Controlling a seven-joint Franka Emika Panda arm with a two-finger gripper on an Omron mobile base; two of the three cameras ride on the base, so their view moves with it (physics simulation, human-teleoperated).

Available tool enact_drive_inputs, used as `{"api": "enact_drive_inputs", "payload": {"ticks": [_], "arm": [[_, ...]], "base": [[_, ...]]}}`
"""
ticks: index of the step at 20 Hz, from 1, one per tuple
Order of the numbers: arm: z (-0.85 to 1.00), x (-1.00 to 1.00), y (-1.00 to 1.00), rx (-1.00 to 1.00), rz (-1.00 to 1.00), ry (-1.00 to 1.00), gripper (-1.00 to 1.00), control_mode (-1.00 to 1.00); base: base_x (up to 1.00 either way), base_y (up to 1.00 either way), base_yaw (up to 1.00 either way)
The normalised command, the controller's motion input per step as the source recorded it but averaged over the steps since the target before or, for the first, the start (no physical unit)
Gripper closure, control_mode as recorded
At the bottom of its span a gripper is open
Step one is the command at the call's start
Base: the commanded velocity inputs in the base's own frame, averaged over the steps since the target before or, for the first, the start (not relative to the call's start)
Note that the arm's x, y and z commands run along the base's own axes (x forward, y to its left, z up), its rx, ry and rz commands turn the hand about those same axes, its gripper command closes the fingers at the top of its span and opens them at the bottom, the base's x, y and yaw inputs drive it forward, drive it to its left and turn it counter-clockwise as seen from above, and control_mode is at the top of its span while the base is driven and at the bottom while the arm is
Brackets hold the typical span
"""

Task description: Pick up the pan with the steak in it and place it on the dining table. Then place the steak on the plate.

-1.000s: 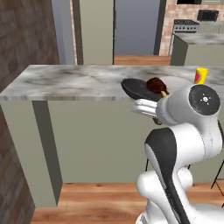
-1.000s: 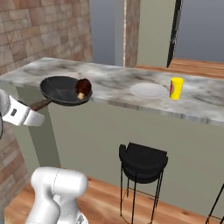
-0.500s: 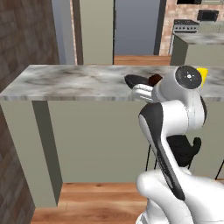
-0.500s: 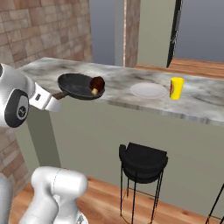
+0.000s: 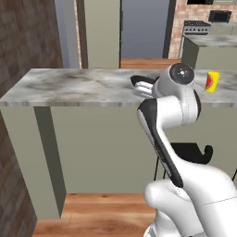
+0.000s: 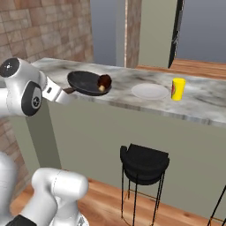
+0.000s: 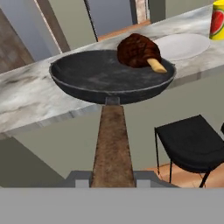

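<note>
Gripper [image 7: 112, 183] clamped on wooden handle at bottom centre of hand view; grip at handle end keeps pan [image 6: 88, 83] level so steak [image 6: 104, 81] stays in, resting at far rim. In right base view pan hangs at centre left, above near edge of dining table [image 6: 207, 106]. Plate [image 6: 150, 91] right of pan, yellow cup [image 6: 178, 88] beyond. Bare marble between pan and plate gives set-down room. Black stool [image 6: 144, 161] below edge.

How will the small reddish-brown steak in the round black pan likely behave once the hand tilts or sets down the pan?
The reddish-brown steak sits loose near the black pan's far rim, so it may slide. Its rounded lump shape could roll; the low rim offers little stop.
</note>
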Motion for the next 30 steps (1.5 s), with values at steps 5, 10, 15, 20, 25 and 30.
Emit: {"api": "enact_drive_inputs", "payload": {"ticks": [5, 10, 15, 20, 25, 30], "arm": [[-0.16, 0.59, 0.0, -0.01, 0.0, 0.02, 1.0, -1.0], [-0.13, 0.56, -0.12, 0.0, 0.0, 0.01, 1.0, -1.0], [-0.14, 0.47, -0.27, 0.0, -0.06, 0.0, 1.0, -1.0], [-0.13, 0.39, -0.27, 0.0, -0.09, 0.0, 1.0, -1.0], [-0.13, 0.41, -0.13, 0.0, -0.06, 0.0, 1.0, -1.0], [-0.18, 0.54, 0.04, -0.05, -0.01, 0.0, 1.0, -1.0]], "base": [[0.0, 0.0, 0.0], [0.0, 0.0, 0.0], [0.0, 0.0, 0.0], [0.0, 0.0, 0.0], [0.0, 0.0, 0.0], [0.0, 0.0, 0.0]]}}
